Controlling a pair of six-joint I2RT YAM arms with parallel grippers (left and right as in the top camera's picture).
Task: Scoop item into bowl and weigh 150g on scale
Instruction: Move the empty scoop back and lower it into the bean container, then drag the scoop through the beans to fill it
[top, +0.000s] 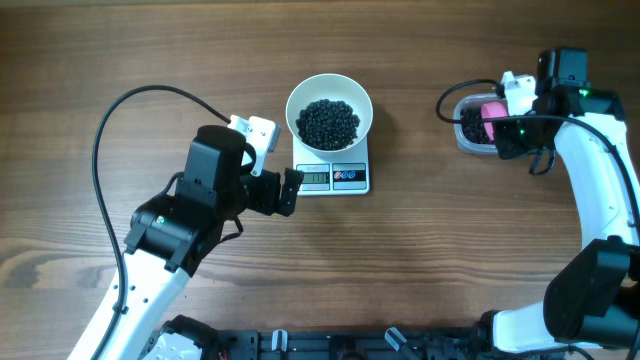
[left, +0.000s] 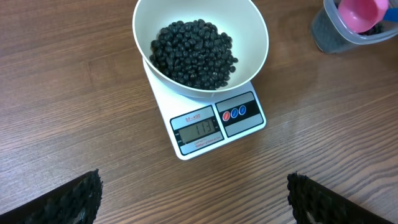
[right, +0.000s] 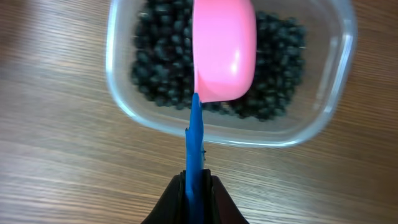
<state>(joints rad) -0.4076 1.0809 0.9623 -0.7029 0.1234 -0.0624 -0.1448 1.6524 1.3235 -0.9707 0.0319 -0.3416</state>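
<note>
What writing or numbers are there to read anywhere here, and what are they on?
"113": on the scale's display, in the left wrist view.
"SF-400": small label above the display; blurry, so only likely.
Buttons: marks too small to read.
Small red print also shows below the display.

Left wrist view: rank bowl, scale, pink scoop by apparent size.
1. white bowl
2. scale: partly hidden under the bowl, so the gap between them is unsure
3. pink scoop: cut off by the frame edge and farther away

Brown wood-grain table (top: 120, 50), white scale (top: 335, 181) near its centre — clear plastic tub (top: 465, 136) well apart, right side
</note>
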